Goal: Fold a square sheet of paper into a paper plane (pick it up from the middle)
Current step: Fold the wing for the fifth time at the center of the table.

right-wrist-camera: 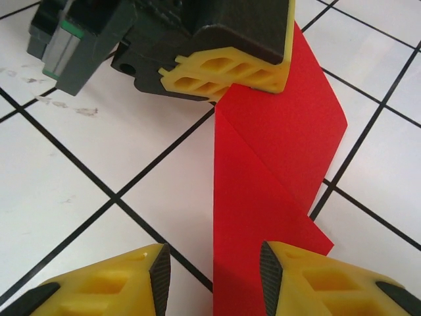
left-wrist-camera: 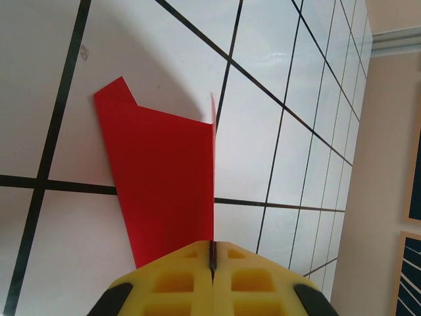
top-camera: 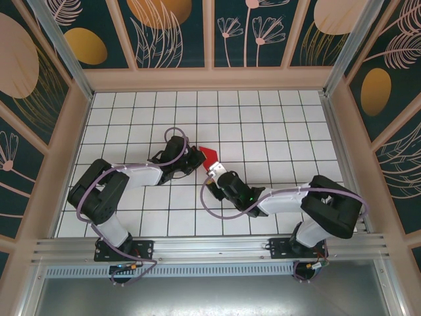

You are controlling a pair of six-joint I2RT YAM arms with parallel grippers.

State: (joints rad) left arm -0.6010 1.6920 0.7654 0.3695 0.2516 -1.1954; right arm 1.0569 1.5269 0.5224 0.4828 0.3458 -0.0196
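I see the left arm stretched low over the tabletop (left-wrist-camera: 296, 79), left gripper (left-wrist-camera: 212, 247) pinching the folded red paper (left-wrist-camera: 164, 178). The right gripper (right-wrist-camera: 214, 263) sits at that paper's other end, fingers spread.

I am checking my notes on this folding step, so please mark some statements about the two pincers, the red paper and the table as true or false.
1. The left pincer is shut on the folded red paper. True.
2. The right pincer is clamped shut. False: it stands open.
3. The paper is a flat, unfolded square. False: it is folded, with layers and a slanted crease.
4. The table is white with a dark grid. True.
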